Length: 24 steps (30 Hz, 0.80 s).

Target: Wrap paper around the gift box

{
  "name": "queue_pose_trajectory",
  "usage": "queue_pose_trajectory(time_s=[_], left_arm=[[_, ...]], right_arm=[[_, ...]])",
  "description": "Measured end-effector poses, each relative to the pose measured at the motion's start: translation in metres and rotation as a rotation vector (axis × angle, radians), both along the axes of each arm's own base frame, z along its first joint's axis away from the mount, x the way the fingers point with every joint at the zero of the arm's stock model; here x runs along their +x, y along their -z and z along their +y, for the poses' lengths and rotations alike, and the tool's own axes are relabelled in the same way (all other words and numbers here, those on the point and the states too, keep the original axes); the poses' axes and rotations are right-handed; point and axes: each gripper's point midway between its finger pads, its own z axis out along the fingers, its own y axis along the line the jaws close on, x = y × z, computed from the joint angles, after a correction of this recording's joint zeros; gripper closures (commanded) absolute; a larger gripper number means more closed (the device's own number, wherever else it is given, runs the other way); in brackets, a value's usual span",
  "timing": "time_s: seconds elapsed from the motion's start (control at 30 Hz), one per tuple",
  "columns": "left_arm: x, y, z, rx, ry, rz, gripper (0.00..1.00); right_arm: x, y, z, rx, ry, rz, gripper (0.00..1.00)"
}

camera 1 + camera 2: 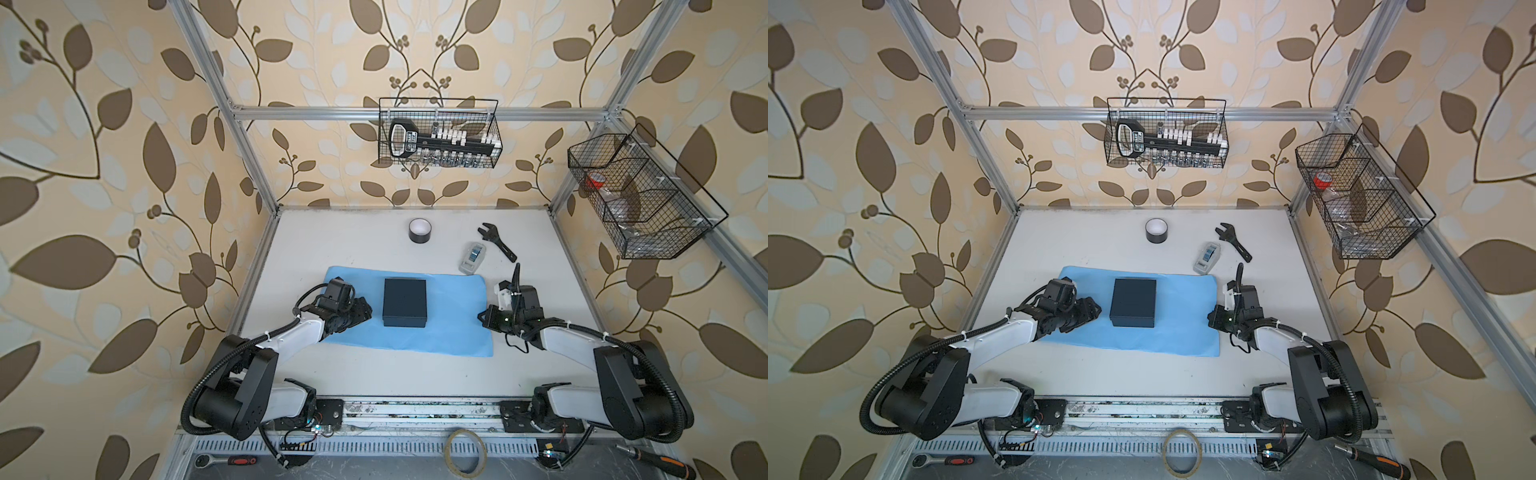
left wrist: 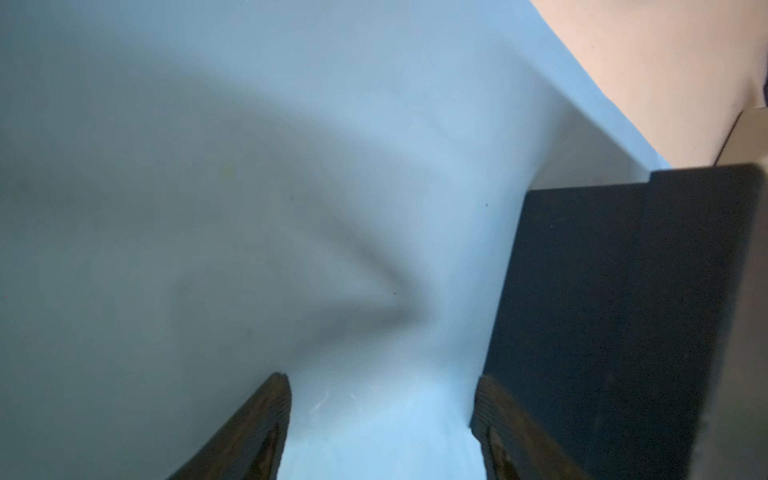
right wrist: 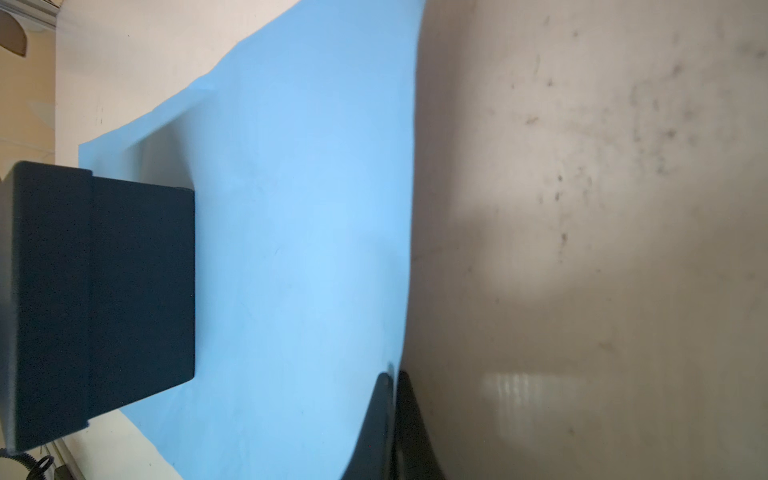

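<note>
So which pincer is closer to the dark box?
Left. The left pincer hovers over the paper right beside the box's left side; the right pincer sits at the paper's right edge, clearly farther off.

Leaf-patterned beige wallpaper [image 1: 104, 174] backs a white table [image 1: 353, 245] and aluminium frame [image 1: 332, 111].

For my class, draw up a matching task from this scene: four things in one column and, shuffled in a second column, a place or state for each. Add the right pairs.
Column A
1. gift box
2. black tape roll
3. wrench
4. right pincer

Column B
a. shut on an edge of the paper
b. rests on the paper
c. lies beside the clear case
d. lies flat, hole upward, beyond the paper's far edge

Pairs: 1-b, 2-d, 3-c, 4-a
</note>
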Motion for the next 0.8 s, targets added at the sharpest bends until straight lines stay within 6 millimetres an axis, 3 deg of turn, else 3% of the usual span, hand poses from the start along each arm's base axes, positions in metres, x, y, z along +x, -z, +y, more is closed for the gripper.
queue_pose_trajectory(time_s=[0.27,0.4,0.6,0.8], left_arm=[[-0.033,-0.001,-0.019,-0.048,0.084,-0.018,0.26],[-0.038,-0.002,-0.023,-0.056,0.099,-0.009,0.21],[-0.035,-0.016,-0.021,-0.024,0.097,0.013,0.15],[-0.015,-0.064,-0.037,-0.102,0.120,-0.097,0.13]], right_arm=[[0.005,-0.002,-0.012,-0.075,0.027,0.003,0.99],[0.006,-0.006,-0.019,-0.110,0.046,-0.009,0.96],[0.005,-0.012,-0.028,-0.145,0.081,-0.022,0.66],[0.011,-0.056,-0.033,-0.171,0.120,-0.175,0.35]])
